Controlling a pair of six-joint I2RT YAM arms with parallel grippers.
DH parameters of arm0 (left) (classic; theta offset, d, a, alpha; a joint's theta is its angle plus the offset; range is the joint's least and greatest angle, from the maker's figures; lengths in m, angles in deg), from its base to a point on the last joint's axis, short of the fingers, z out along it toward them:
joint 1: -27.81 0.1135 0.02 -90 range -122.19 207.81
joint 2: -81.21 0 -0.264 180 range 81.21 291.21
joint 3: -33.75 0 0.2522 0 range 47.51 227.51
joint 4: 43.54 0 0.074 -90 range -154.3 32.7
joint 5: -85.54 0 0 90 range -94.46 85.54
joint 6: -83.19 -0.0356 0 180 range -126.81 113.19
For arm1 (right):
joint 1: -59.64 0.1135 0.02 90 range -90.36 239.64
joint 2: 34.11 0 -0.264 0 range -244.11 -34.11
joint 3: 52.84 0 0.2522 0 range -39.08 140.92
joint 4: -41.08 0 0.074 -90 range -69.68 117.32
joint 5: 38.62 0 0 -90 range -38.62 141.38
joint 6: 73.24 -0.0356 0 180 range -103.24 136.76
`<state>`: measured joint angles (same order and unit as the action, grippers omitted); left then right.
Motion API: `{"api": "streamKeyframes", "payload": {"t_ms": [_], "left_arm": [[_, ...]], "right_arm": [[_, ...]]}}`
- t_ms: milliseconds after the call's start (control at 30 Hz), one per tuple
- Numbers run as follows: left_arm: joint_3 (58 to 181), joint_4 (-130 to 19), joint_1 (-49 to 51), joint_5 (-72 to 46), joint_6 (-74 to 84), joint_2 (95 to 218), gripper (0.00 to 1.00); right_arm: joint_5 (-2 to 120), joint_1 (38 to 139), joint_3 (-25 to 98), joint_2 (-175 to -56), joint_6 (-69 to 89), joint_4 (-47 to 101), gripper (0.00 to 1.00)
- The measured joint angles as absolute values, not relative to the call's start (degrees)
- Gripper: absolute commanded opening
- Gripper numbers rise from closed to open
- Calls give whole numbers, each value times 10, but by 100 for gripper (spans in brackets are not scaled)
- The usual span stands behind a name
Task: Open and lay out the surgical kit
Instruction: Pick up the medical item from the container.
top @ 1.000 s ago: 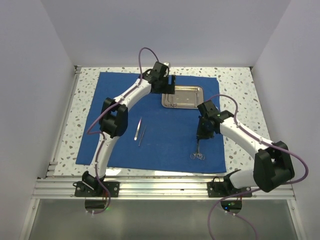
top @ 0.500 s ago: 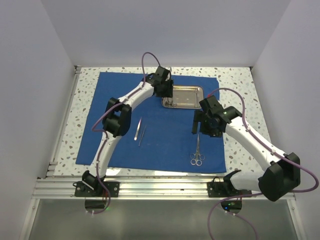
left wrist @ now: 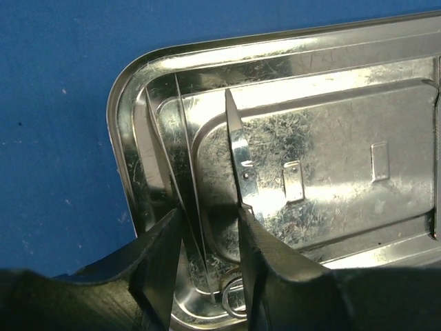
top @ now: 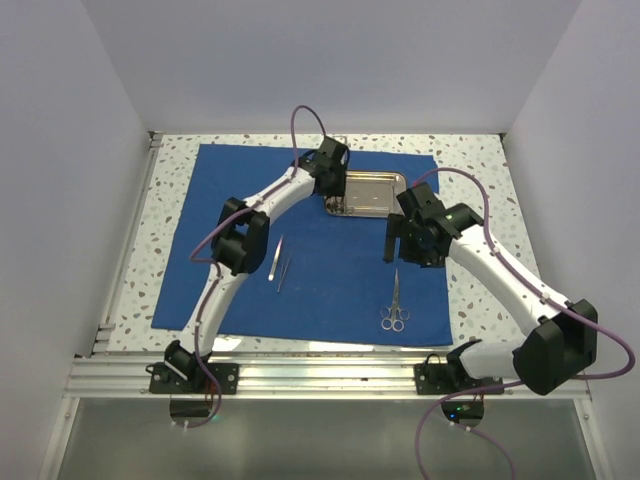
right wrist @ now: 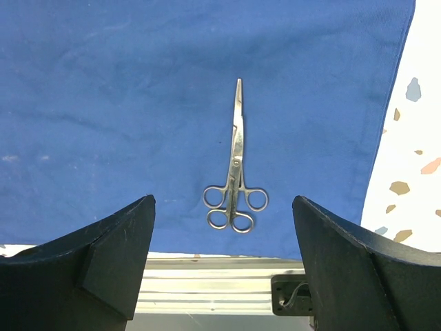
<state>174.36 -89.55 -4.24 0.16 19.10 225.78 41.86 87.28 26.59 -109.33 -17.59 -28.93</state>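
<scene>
We find the drape (top: pixel 230 180) spread flat on the speckled table (top: pixel 480 170), covering most of it. The tweezers (top: pixel 279 262) lie on the drape left of centre, tips toward the far edge, well apart from both grippers.

The tray (left wrist: pixel 331 138) sits at the drape's far edge, right of centre. The left gripper (left wrist: pixel 209 210) is lowered into the tray's left end. Its fingers (left wrist: pixel 162 269) stand a narrow gap apart. A slim silver instrument (left wrist: pixel 239 155) with a pivot screw lies in the tray, point away from the wrist, against the inner face of the finger on the right of the wrist view. A ring shows low between the fingers. We cannot tell whether the fingers pinch it. Thin bright lines in the gap may be reflections.

The right gripper (right wrist: pixel 222 203) hangs above the drape near the tray's right corner, fingers spread wide and holding nothing. The forceps (right wrist: pixel 236 158) lie flat on the drape near its near edge, point toward the tray. Four rings show at the handle end; we cannot tell if two instruments are stacked.
</scene>
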Motion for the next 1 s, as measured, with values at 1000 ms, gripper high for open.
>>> {"api": "streamKeyframes", "payload": {"t_ms": [1000], "left_arm": [[1687, -937, -33, -53, 143, 2182, 0]], "right_arm": [[419, 851, 417, -1200, -166, -277, 84]]}}
